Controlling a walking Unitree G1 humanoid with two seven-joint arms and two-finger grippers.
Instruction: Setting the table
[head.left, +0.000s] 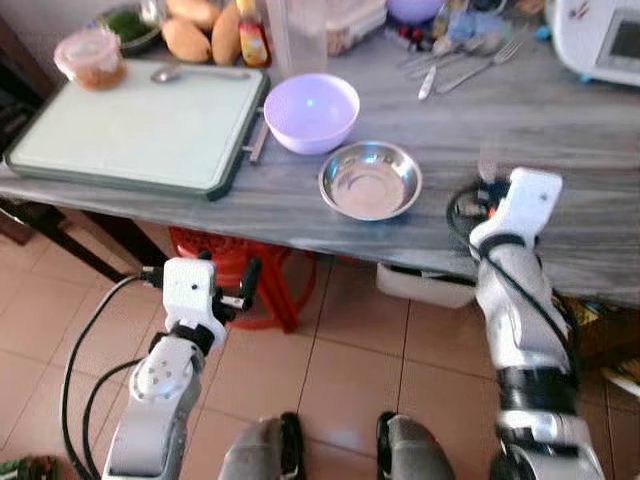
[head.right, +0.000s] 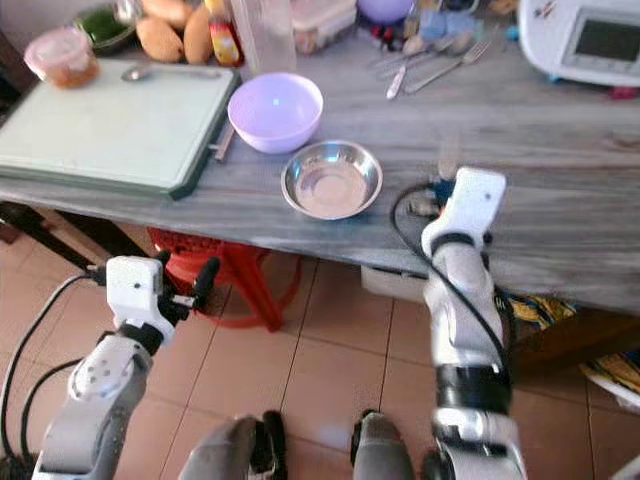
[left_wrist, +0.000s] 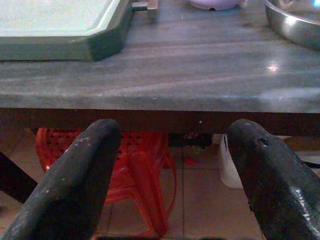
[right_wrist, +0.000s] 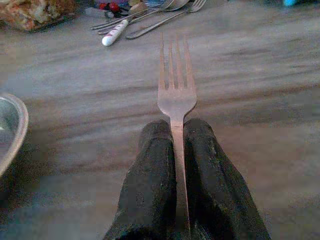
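Steel fork (right_wrist: 176, 95) pinched in right gripper (right_wrist: 178, 165), wrist view

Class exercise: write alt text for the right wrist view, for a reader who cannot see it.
The right end effector is shut on a metal fork, tines pointing away over the grey table. More cutlery lies at the table's far side, and a steel bowl's rim shows at one edge.

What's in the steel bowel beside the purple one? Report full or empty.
Empty. The steel bowl shows only its bare, shiny bottom, standing upright on the grey table next to the purple bowl.
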